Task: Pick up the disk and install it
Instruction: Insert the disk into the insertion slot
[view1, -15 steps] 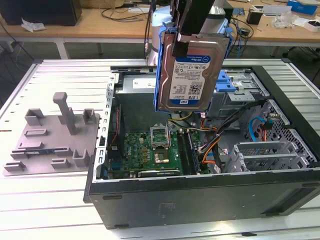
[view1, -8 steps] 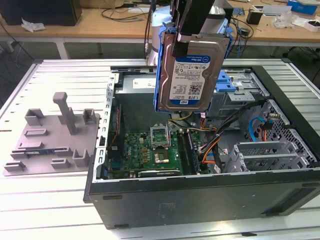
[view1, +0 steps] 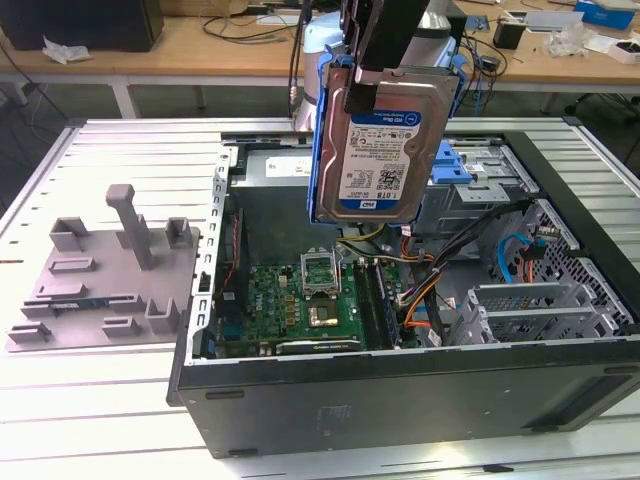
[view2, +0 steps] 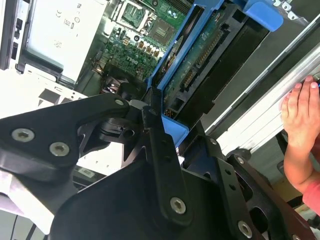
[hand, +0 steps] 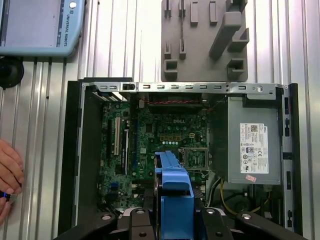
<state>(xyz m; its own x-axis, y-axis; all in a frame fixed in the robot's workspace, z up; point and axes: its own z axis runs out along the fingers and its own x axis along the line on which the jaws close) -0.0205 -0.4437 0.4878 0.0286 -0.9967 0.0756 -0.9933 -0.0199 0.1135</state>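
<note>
Disk (view1: 385, 150) hangs nearly upright, clamped in the end effector (view1: 372, 80), above the open computer case (view1: 400, 405) holding motherboard (view1: 300, 300) and drive cage (view1: 472, 172).

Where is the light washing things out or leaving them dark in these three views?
Exterior view: the table glares pale, the computer case is dim inside below the disk. Second wrist view: the end effector, shut on the disk, is a near-black mass. First wrist view: even light across the motherboard.

The exterior view looks down into the open case (view1: 400, 410), motherboard (view1: 290, 300) at six o'clock; both wrist views face that board from above.
</note>
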